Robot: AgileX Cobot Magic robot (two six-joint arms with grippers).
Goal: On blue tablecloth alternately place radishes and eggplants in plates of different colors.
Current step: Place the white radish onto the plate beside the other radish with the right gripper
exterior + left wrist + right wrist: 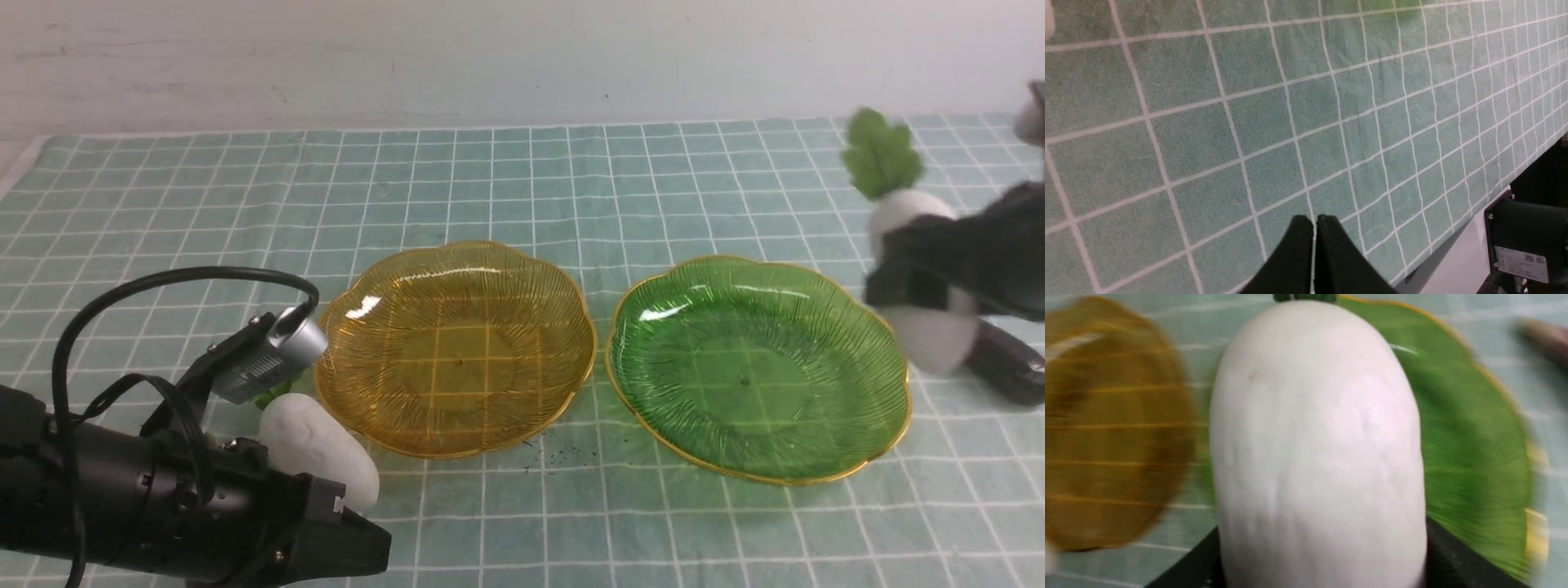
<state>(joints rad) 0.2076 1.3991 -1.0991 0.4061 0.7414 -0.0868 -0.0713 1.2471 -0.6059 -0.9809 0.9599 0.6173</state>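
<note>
Our right end effector [918,269] pinches a white radish [931,336] around its middle, one black finger on each side, at the far right of the front view. We see this radish held nearly upright, its green leafy top [882,155] uppermost and its rounded lower end just beside the right rim of the green plate [759,367]. In the right wrist view the same radish [1316,449] fills the centre, with both plates blurred behind it.

A dark eggplant [1008,367] lies on the blue tablecloth [522,180] just behind the radish's lower end, which partly hides it. The amber plate [457,343] sits to the left of the green one, close beside it but not touching.

Our left end effector [371,555] sits low at the near left, its fingers pressed together. In the left wrist view the two black tips meet over the checked cloth. A second radish [318,445] lies on the cloth between that arm and the amber plate, just beside the plate's near-left rim.
</note>
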